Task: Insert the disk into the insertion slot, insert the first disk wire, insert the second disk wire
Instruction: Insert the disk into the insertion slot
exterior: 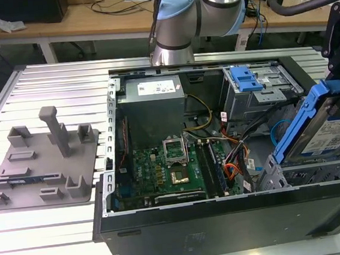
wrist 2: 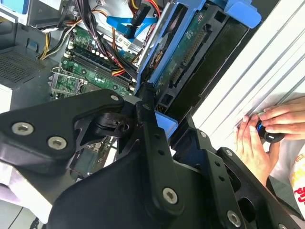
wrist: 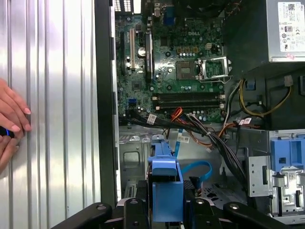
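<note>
On the exterior view's left, a grey moulded plastic fixture plate with upright posts (exterior: 41, 161) lies on the ribbed aluminium desk (exterior: 46, 91). Just beside it, toward the exterior view's right, stands an open black computer case (exterior: 227, 224). Inside it a green motherboard (exterior: 173, 163) lies flat, with a grey boxy power supply with a white label (exterior: 152, 96) behind it and a tangle of coloured cables (exterior: 236, 157) next to the board. Further right sits a grey metal cage with a blue plastic latch (exterior: 250, 83).

At the exterior view's far right, the black linkage claw (wrist: 164, 210) is clamped on the disk (exterior: 333, 130), a flat silver rectangular hard drive with a white printed label in a bright blue plastic carrier. In the first wrist view its fingers (wrist: 136, 212) press against either side of the blue frame, with no gap showing.

The disk hangs steeply tilted, one end high. Its low end is at the top of the insertion slot (exterior: 295, 175), a grey perforated sheet-metal drive cage in the case's corner. Whether the two touch I cannot tell. The second wrist view shows the disk's underside, a green circuit board with a row of connector pins.

Outside the case wall, a person's hands (wrist 2: 257, 138) rest on the desk around a small blue-and-black object.
</note>
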Controlling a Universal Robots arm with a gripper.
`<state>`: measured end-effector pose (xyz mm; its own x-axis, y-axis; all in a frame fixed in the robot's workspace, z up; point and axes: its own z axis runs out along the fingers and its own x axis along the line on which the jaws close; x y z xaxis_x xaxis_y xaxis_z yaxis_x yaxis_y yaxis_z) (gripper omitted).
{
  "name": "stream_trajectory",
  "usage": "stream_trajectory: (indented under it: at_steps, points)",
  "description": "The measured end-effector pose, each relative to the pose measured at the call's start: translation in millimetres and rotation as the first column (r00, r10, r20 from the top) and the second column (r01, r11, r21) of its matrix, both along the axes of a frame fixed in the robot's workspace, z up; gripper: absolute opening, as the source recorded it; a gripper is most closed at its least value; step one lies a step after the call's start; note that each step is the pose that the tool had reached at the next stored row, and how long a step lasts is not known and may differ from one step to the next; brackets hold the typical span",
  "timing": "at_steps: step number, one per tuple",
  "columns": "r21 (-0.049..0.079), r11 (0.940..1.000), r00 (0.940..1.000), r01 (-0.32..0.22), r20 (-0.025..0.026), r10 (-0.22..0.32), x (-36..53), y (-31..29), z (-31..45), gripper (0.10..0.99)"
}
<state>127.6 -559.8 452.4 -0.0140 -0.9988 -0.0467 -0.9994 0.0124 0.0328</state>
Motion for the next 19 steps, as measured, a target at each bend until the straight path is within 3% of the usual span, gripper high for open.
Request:
stream_trajectory:
  at_steps: [2,4,8,11,14,19]
  points:
    - [0.0,1.0,0.9999,0.0,-0.0107,0.0,0.2,0.0,-2.7,0.365]
    - [0.0,1.0,0.9999,0.001,-0.0167,-0.001,0.4,0.0,-5.7,0.365]
    - [0.0,1.0,0.9998,0.002,-0.0214,-0.002,2.6,0.0,-11.2,0.365]
    - [0.0,1.0,0.9996,0.002,-0.0281,-0.002,6.0,0.0,-18.6,0.365]
    - [0.0,1.0,0.9996,0.003,-0.0292,-0.003,7.4,0.0,-29.3,0.365]
    - [0.0,1.0,0.9996,0.005,-0.029,-0.005,7.6,0.0,-40.1,0.365]
